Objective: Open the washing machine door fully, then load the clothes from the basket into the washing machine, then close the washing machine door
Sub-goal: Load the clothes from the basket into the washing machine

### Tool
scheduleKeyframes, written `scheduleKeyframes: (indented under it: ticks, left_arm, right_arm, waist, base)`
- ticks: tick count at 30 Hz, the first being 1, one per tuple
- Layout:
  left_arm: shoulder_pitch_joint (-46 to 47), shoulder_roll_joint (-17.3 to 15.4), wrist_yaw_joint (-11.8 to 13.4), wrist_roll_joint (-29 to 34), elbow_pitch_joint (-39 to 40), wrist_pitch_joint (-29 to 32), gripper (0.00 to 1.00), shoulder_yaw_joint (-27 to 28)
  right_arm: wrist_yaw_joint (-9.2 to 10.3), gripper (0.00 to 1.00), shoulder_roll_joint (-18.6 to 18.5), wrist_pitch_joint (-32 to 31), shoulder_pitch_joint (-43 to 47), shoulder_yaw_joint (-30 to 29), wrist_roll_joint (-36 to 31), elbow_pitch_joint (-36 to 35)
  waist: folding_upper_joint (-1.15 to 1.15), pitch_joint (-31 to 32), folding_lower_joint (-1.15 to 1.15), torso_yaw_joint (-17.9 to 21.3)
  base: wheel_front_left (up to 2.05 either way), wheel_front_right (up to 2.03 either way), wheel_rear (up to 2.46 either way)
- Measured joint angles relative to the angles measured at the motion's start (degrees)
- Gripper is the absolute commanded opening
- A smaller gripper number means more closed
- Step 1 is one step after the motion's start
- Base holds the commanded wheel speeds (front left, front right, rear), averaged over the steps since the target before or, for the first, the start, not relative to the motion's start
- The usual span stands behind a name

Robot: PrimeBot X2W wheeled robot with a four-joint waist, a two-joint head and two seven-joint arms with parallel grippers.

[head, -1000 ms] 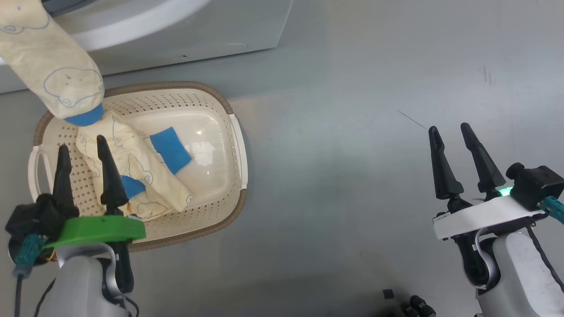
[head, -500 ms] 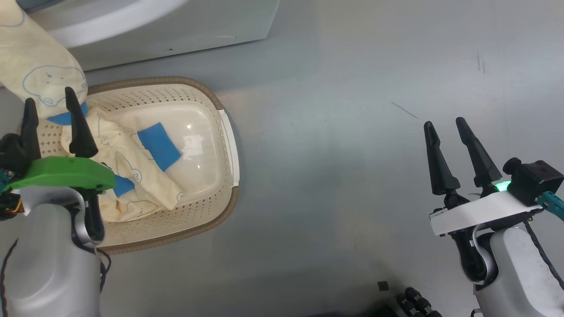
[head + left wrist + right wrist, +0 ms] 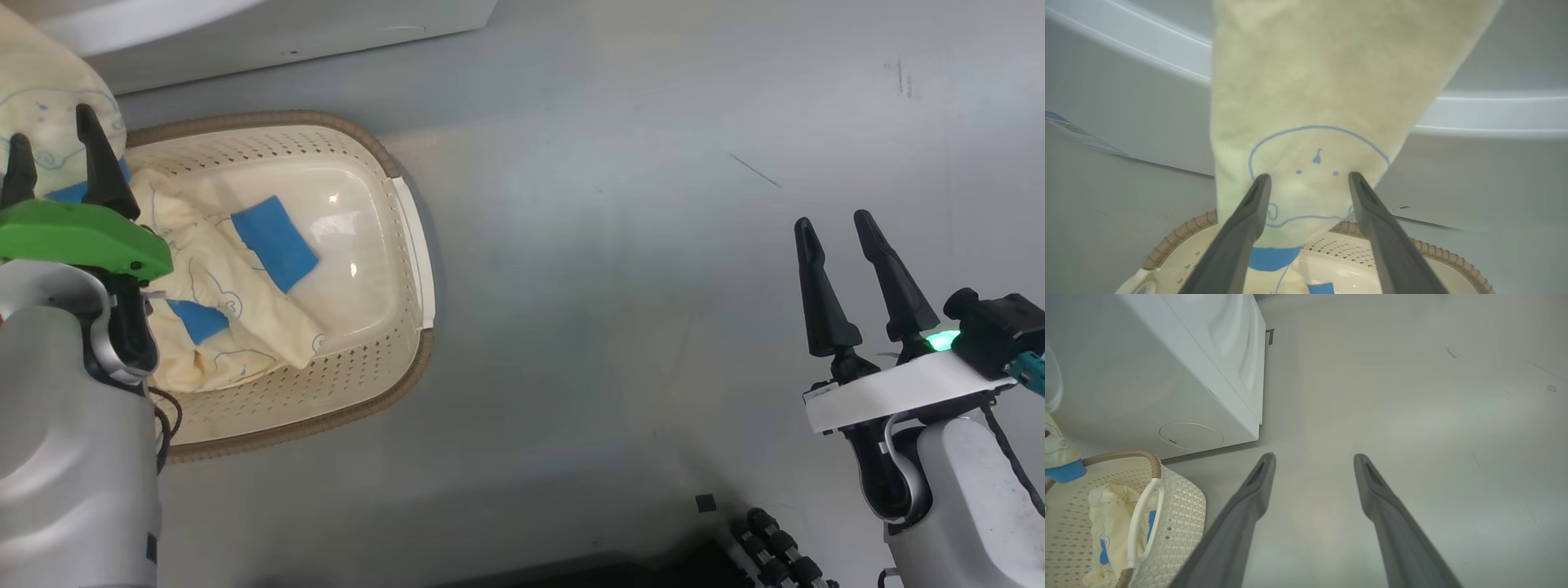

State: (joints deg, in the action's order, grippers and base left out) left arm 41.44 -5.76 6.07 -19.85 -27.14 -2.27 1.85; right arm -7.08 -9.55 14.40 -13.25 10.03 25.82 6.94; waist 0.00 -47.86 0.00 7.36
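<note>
White washer (image 3: 245,41) panel ran along the top of my head view. One yellow garment (image 3: 1314,102) hung down its front over the basket (image 3: 359,376). I judged the loading only half begun: that piece was not properly in, and a crumpled heap of clothes (image 3: 237,318) with blue patches lay in the basket. The door was to be shut last, and how it stood I could not tell. Against a second earlier the head camera had swung. Even so, my left gripper (image 3: 1308,176) had moved down from over the heap to the hanging garment's lower end, fingers wide apart, gripping nothing. My right gripper (image 3: 833,219) had kept its place above bare floor (image 3: 612,286), equally spread and empty.
</note>
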Motion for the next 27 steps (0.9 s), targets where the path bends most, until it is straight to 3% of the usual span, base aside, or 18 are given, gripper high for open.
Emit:
scheduleKeyframes:
  ticks: [12,13,16,17,19,20,27]
  left_arm:
    - [6.6,-0.1,-0.3,-2.9,-2.5,0.1,1.0,2.2]
    - [6.9,-0.2,-0.4,-2.9,-2.7,0.0,0.96,2.2]
    - [7.4,-0.6,-1.5,-2.9,-3.6,-1.3,0.45,1.7]
    - [7.5,-0.6,-1.9,-2.9,-3.9,-1.9,0.45,1.5]
    - [7.7,-0.8,-2.5,-2.7,-4.6,-2.9,0.04,1.2]
    - [7.7,-0.9,-2.8,-2.7,-5.1,-3.6,0.0,1.1]
    - [6.5,-1.0,-4.2,-1.7,-8.5,-7.3,0.0,-0.5]
  right_arm:
    - [0.0,1.0,0.0,0.0,-1.2,0.5,0.6,-0.7]
    - [0.0,1.0,0.0,0.0,-1.3,0.6,0.6,-0.7]
    - [0.0,1.0,0.0,0.0,-1.3,0.7,0.6,-0.6]
    - [0.0,1.0,0.1,0.0,-1.3,0.6,0.6,-0.6]
    - [0.0,1.0,0.2,0.0,-1.6,0.6,1.0,-0.5]
    - [0.0,1.0,0.2,0.0,-1.9,0.6,1.0,-0.4]
    - [0.0,1.0,0.4,0.0,-2.7,0.2,1.0,0.2]
  waist:
    - [0.0,-4.2,0.0,0.3]
    - [0.0,-4.4,0.0,0.4]
    - [0.0,-5.0,0.0,0.7]
    - [0.0,-5.0,0.0,0.7]
    - [0.0,-5.0,0.0,0.7]
    - [0.0,-4.9,0.0,0.7]
    - [0.0,-3.0,0.0,0.5]
  base:
    - [0.0,0.0,0.0]
    - [0.0,0.0,0.0]
    - [0.0,0.0,0.0]
    - [0.0,0.0,0.0]
    - [0.0,0.0,0.0]
    - [0.0,0.0,0.0]
    - [0.0,0.0,0.0]
